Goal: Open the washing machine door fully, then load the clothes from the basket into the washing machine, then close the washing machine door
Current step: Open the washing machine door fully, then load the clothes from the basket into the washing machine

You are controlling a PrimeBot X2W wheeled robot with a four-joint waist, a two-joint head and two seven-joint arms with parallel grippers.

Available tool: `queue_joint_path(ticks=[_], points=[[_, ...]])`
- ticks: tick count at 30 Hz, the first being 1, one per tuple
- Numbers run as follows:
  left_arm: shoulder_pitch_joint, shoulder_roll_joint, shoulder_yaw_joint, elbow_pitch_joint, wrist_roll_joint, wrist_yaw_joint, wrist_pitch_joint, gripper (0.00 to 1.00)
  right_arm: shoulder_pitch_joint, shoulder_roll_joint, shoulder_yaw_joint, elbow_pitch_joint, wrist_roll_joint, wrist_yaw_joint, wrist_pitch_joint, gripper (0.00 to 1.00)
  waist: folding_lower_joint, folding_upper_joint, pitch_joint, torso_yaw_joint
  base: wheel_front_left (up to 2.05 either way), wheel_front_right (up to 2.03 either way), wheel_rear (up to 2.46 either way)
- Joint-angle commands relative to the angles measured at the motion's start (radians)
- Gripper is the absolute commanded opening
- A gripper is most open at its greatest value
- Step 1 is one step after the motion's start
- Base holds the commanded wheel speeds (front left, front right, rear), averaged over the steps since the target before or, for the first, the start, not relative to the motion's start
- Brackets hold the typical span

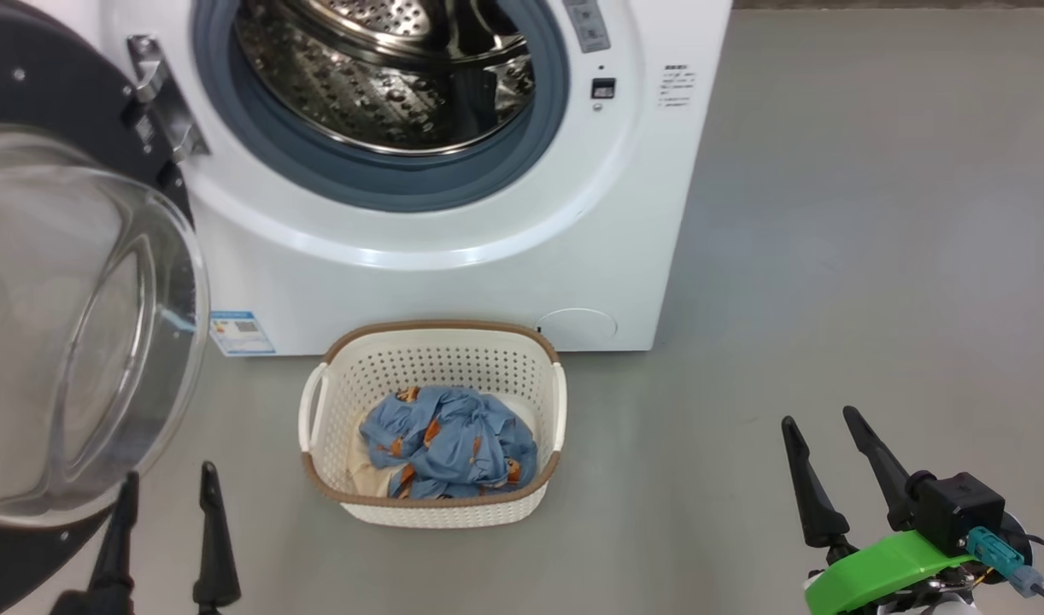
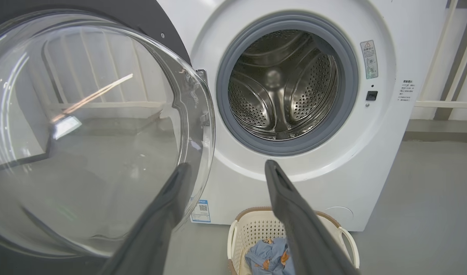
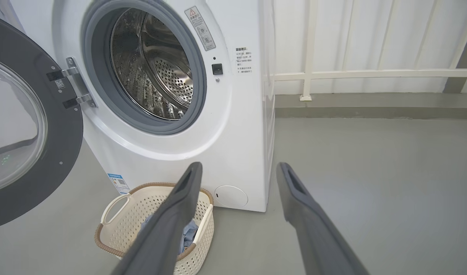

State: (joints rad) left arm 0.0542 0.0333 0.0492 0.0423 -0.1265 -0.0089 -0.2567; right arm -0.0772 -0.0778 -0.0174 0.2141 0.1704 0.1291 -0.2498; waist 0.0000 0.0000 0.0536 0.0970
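Clothes [image 1: 448, 444] are half hidden in the basket [image 1: 432, 342] before the washing machine [image 1: 454, 282]; its drum [image 1: 385, 77], cropped overhead, is seen whole from the left wrist. The left gripper [image 1: 168, 474] and right gripper [image 1: 819, 418] are spread wide, empty.

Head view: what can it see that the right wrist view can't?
Head view's own: the open left gripper at the lower left, a green wrist part, and a full look down onto the blue clothes. Right wrist view's own: a white railing and the side of the washing machine. Shared: the open washing machine door, steel drum, basket, blue label sticker and open right gripper.
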Motion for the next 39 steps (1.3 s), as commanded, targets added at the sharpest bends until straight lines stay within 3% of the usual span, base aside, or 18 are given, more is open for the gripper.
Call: queue_joint_path(ticks=[1, 12, 39], points=[[-0.008, 0.017, 0.026, -0.021, -0.004, 0.004, -0.005, 1.00, -0.001, 0.001, 0.023, -0.032, -0.005, 0.002, -0.012, 1.00, 0.0000, 0.0000, -0.016, -0.022, 0.00, 0.00, 0.00], [0.048, 0.017, 0.000, -0.037, -0.018, -0.028, -0.005, 1.00, 0.021, 0.012, 0.007, -0.079, -0.037, 0.002, -0.012, 1.00, 0.0000, 0.0000, -0.022, -0.075, 0.00, 0.00, 0.00], [0.034, 0.017, 0.014, 0.005, -0.003, -0.011, -0.005, 1.00, 0.038, 0.025, 0.000, -0.119, -0.063, 0.002, -0.012, 1.00, 0.0000, 0.0000, -0.026, -0.096, 0.00, 0.00, 0.00]])
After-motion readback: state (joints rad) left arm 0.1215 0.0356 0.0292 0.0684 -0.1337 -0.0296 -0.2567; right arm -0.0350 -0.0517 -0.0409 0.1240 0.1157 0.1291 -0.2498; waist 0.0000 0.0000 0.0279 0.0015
